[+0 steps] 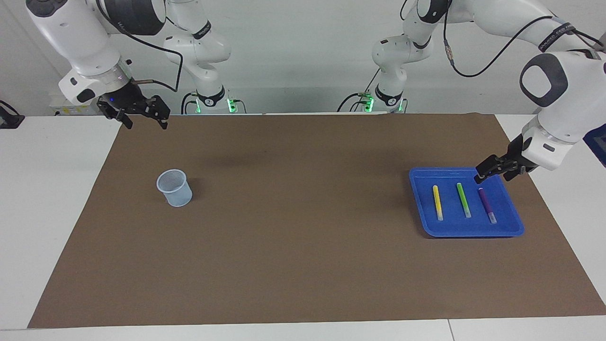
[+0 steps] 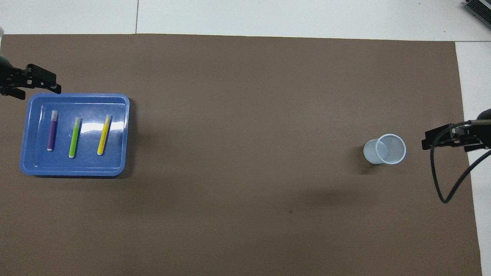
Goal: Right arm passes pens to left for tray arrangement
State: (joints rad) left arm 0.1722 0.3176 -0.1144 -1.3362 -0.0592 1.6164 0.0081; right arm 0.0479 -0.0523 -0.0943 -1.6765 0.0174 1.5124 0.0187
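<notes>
The tray (image 1: 513, 226) is shallow glossy blue plastic with rounded corners. In it three thin pens (image 1: 463, 200) lie side by side, apart. It rests on a brown mat (image 1: 303, 255) over a white table (image 1: 42, 199). My left gripper (image 1: 492, 170) hangs empty over the tray's rim, jaws wide. My right gripper (image 1: 142, 113) waits open, well apart from the tray.

A plain pale wall (image 1: 293, 52) closes off the scene, evenly lit with soft shadows. Below it a white table (image 1: 47, 199) spreads wide, its top made of panels with thin seams (image 2: 137, 17) between them. A large brown mat (image 1: 293, 237) covers most of the tabletop, leaving white margins at each end and along one long edge. A dark device's corner (image 2: 479, 9) sits at the table's edge.
</notes>
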